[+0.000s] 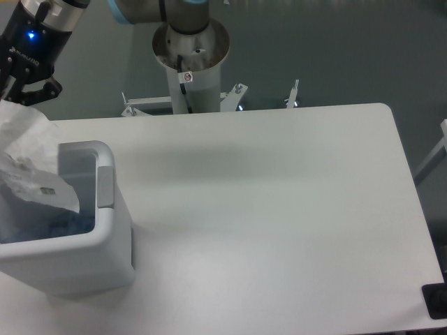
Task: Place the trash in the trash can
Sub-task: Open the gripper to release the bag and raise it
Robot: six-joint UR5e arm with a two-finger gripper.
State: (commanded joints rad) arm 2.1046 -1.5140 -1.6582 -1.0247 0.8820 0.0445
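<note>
The white trash can (pixel 105 230) stands at the table's front left corner. A translucent, crumpled plastic bag (pixel 29 157) hangs upright over the can's opening, and its lower end with a small label reaches inside the rim. My gripper (pixel 15 89) is at the far upper left, partly cut off by the frame edge, and appears shut on the top of the bag. On the can's floor lies a bluish shape (pixel 66 222), probably the bottle, but too blurred to be sure.
The arm's grey base column (pixel 190 63) rises behind the table's back edge. A metal bracket (pixel 293 94) sits at that edge. A dark object (pixel 436 301) pokes in at the front right corner.
</note>
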